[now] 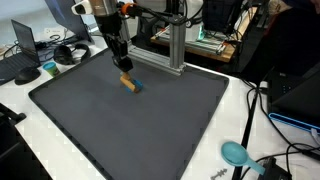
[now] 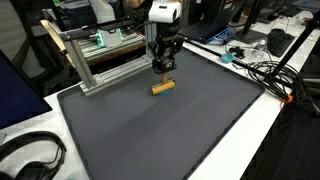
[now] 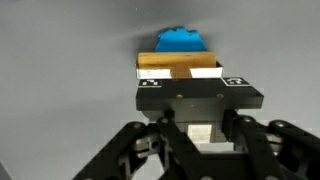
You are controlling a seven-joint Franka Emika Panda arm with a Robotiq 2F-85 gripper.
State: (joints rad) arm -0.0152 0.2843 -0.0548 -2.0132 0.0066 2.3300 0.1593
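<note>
We see the gripper (image 1: 124, 72) come straight down over the big dark mat (image 1: 150, 130). It is squeezed tight on the wooden block (image 1: 127, 83). In the wrist view the wood sits between the two white pads (image 3: 152, 73), and the block's ends line up with their outer edges. We cannot tell if the block rests on the mat or hangs just above it.

A small blue piece (image 3: 181, 41) touches the block on the side away from the wrist.

The block is close to one edge of the mat, the edge where the metal frame (image 2: 100, 60) stands. The frame is near the gripper, so there is little room on that side. We see it in both exterior views.

On all the other sides the mat is bare and wide. There is lots of room toward the far corners and the other three edges.

Off the mat, on the white table (image 2: 250, 140), we see black headphones (image 2: 30, 155) by one corner. A bunch of cables (image 2: 262, 70) lies along one edge. A teal thing (image 1: 235, 152) lies by another corner. They are all well apart from the block.
</note>
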